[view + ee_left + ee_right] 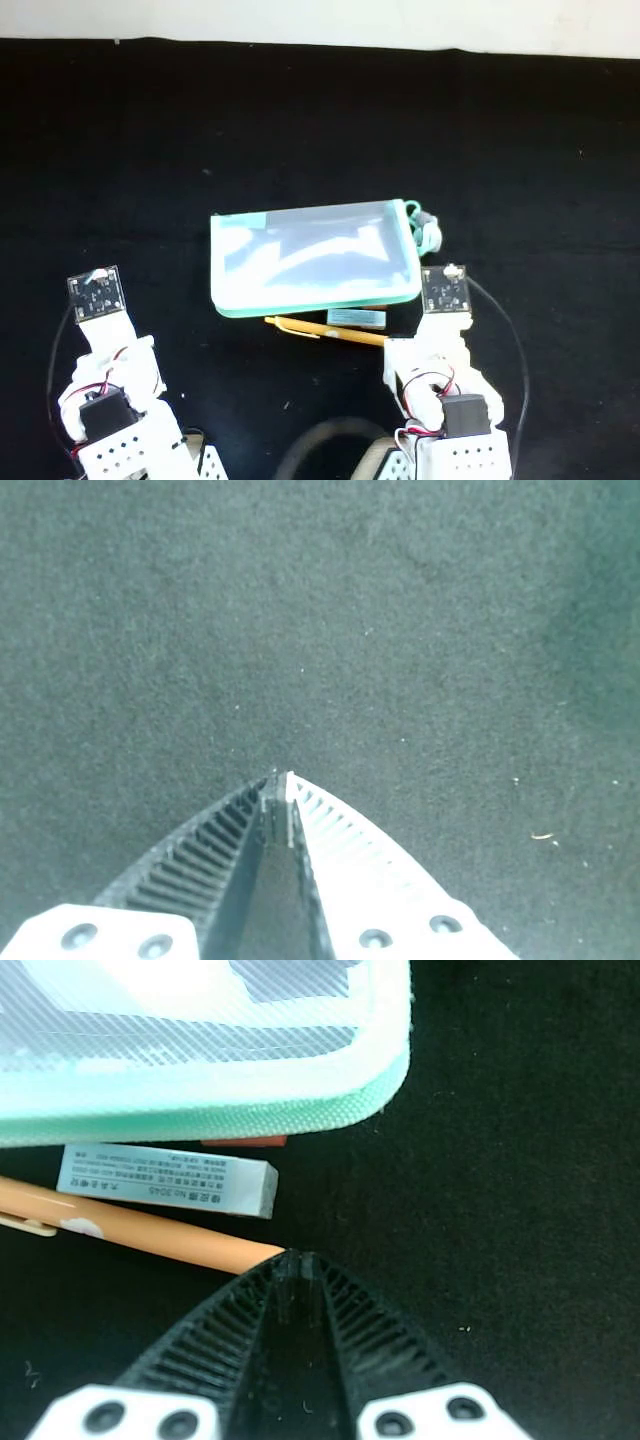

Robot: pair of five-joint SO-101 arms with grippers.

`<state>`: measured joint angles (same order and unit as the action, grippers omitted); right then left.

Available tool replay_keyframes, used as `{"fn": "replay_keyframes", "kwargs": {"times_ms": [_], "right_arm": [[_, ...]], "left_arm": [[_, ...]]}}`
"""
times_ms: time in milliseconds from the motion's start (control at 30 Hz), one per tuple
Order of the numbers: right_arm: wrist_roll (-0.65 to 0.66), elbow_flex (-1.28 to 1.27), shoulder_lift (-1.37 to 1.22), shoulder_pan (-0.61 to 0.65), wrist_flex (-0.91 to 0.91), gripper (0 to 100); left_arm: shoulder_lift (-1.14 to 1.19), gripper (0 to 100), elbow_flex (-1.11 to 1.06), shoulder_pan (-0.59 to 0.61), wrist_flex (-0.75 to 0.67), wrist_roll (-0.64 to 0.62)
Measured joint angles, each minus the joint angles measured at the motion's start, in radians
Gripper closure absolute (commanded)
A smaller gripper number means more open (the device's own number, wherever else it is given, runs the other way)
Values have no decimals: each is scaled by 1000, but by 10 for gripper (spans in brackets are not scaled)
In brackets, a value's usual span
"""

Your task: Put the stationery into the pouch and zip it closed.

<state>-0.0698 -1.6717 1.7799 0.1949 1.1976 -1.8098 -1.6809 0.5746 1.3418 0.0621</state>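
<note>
- The pouch lies flat mid-bench, with its zip pull off the corner on the right arm's side. I can't tell whether the zip is open, and if it's shut, nothing goes in until that's sorted.
- The orange pen and the labelled eraser sit outside, right along the pouch's near edge. The eraser is tucked between pen and pouch, and something reddish peeks out from under the pouch.
- The right end effector has its fingers pressed together, holding nothing, with its tip right at the pen's end. Going in like that would probably just shove the pen, and it could roll under the pouch.
- The eraser looks low and boxed in, so a pinch there could snag the pouch's fabric edge instead.
- The left end effector is also closed on nothing, over bare bench well apart from everything. With nobody pinning the pouch, I'd guess it slides while being stuffed or zipped.
</note>
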Motion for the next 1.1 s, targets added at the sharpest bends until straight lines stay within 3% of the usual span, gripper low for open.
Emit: {"fn": "replay_keyframes", "kwargs": {"times_ms": [733, 967, 1100], "right_arm": [[0, 0, 0, 0, -2, 991], [0, 0, 0, 0, -75, 980], [94, 0, 0, -32, -87, 851]], "left_arm": [[0, 989, 0, -2, 0, 0], [0, 986, 0, -201, 0, -2], [0, 986, 6, -367, -20, 18]]}}
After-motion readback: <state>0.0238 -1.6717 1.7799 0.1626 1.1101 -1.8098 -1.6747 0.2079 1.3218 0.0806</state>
